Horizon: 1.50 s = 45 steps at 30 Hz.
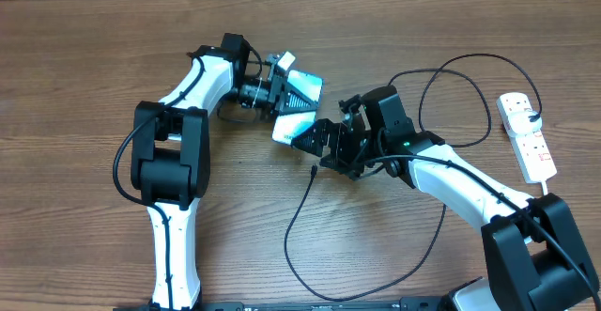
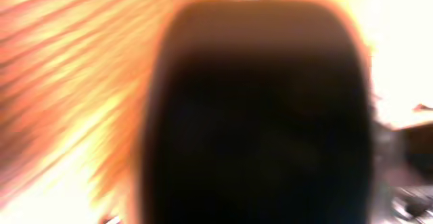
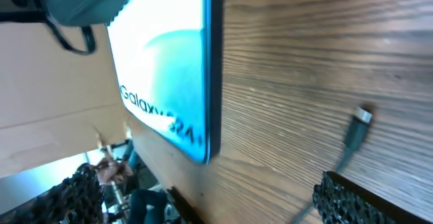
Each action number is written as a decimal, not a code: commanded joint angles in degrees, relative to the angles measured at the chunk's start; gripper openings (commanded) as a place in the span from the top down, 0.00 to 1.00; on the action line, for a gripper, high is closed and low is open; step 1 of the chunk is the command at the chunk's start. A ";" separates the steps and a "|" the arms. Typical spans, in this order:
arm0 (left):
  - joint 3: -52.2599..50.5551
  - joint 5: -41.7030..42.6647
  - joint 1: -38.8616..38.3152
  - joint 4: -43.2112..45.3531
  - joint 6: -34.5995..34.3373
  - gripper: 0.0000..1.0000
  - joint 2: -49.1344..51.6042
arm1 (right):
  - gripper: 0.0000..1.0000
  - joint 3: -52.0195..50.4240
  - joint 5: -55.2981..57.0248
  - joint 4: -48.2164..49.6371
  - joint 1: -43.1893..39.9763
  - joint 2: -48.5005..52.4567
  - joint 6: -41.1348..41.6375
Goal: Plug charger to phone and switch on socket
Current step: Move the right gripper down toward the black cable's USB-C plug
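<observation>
The phone, with a blue-teal screen and "Galaxy" text, is held tilted on its edge above the table. My left gripper is shut on its far end. In the right wrist view the phone is held clear of the table. My right gripper is open and empty, its fingers wide apart at the phone's near end. The charger cable's small plug tip lies loose on the table beside the right finger, also in the right wrist view. The left wrist view is blurred and filled by a dark shape.
The white power strip lies at the far right, with the cable's black plug in it. The black cable loops over the table in front of and behind the right arm. Bare wooden table lies left.
</observation>
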 commanded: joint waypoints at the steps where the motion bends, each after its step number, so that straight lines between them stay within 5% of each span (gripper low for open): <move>1: 1.66 -12.52 0.44 -1.16 -8.70 0.96 -1.11 | 0.00 -0.20 3.82 -2.82 0.31 -0.04 -2.54; 18: 1.64 -32.98 1.60 -14.64 -9.01 0.96 -1.11 | 0.00 -0.20 33.09 -12.37 10.60 -0.04 4.04; 22: 1.29 -39.23 1.33 -14.53 -10.25 0.95 -1.09 | 0.00 -0.20 34.03 -12.15 10.95 0.00 6.01; 27: -1.99 -46.03 -0.07 -11.02 -19.93 0.96 -1.09 | 0.00 -0.20 38.34 -11.96 14.14 0.72 7.23; 37: -9.14 -47.06 -1.01 -1.97 -21.70 0.96 -1.09 | 0.04 -0.20 37.75 -10.54 15.58 0.83 8.55; 39: -9.92 -46.71 -1.01 -1.18 -22.64 0.96 -1.09 | 0.14 -0.20 36.96 -9.66 15.58 0.83 8.50; 42: -9.99 -46.97 -0.98 -0.76 -22.69 0.96 -1.09 | 0.78 -0.20 39.43 -9.62 15.78 1.31 8.33; 43: -9.99 -47.12 -0.98 -0.59 -22.58 0.96 -1.09 | 0.89 -0.20 40.26 -9.57 15.91 1.62 8.33; 45: -9.99 -47.15 -0.90 0.02 -21.81 0.95 -1.09 | 0.96 -0.20 40.50 -8.61 16.02 3.08 8.35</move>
